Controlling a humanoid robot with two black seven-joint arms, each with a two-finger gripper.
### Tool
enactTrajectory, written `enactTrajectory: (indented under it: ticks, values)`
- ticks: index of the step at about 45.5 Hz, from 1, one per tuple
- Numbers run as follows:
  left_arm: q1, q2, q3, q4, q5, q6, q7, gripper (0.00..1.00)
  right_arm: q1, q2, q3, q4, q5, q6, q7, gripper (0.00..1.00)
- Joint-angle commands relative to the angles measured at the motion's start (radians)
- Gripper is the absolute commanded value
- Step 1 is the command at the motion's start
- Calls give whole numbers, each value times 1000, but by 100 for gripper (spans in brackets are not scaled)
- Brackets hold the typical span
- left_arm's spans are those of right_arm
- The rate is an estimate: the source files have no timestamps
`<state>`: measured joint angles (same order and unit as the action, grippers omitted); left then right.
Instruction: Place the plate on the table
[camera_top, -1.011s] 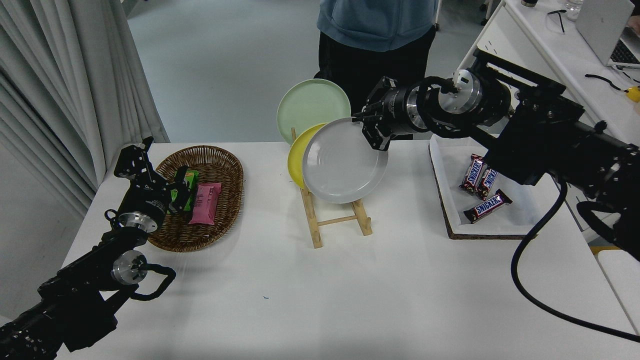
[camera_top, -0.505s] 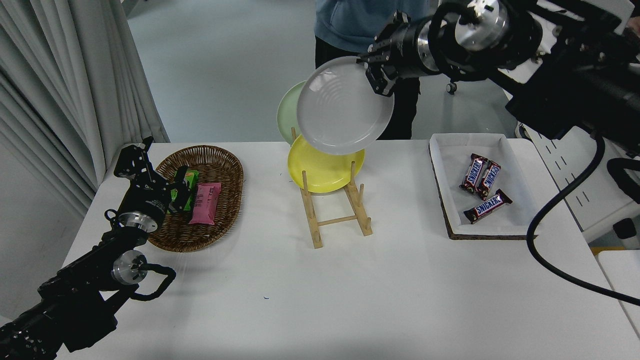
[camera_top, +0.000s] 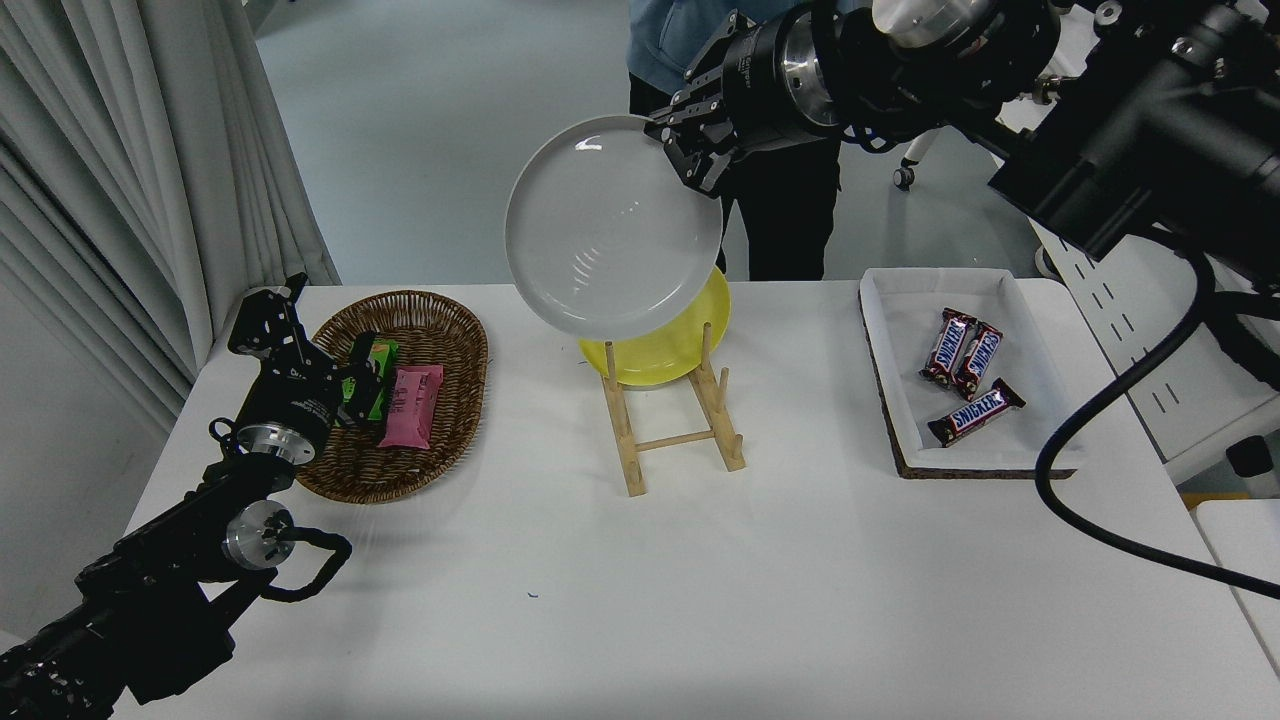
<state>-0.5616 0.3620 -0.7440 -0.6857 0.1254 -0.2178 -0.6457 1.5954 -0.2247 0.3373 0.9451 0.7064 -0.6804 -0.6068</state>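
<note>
Head view: your right gripper (camera_top: 683, 150) jaws pinch the plate (camera_top: 612, 226) at its rim; stiff, smooth, likely slippery, so lower it gently onto the tabletop (camera_top: 700, 580).

The light-grey plate (camera_top: 610, 228) is round and plain, with a shallow raised rim and faint glossy highlights. It hangs in the air, tilted steeply with its inner face toward the camera, above the white table (camera_top: 700, 580), toward its far edge at twelve o'clock. The table is wide, matte, smooth, with rounded corners.
</note>
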Motion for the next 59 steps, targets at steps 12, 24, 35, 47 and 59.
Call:
enactTrajectory:
  ticks: [12,24,35,47,59]
  values:
    - [0,0,0,0,0,0,0,100,-115,56,62,-6,149,-105,-53,0]
    - [0,0,0,0,-1,0,0,100,-163,87,19,-26,240,-105,-47,0]
    - [0,0,0,0,0,0,0,100,-210,125,16,-97,248,-105,-47,0]
    - [0,0,0,0,-1,0,0,100,-308,128,8,-175,235,-105,-47,0]
    - [0,0,0,0,0,0,0,100,-405,212,-17,-330,229,-105,-44,0]
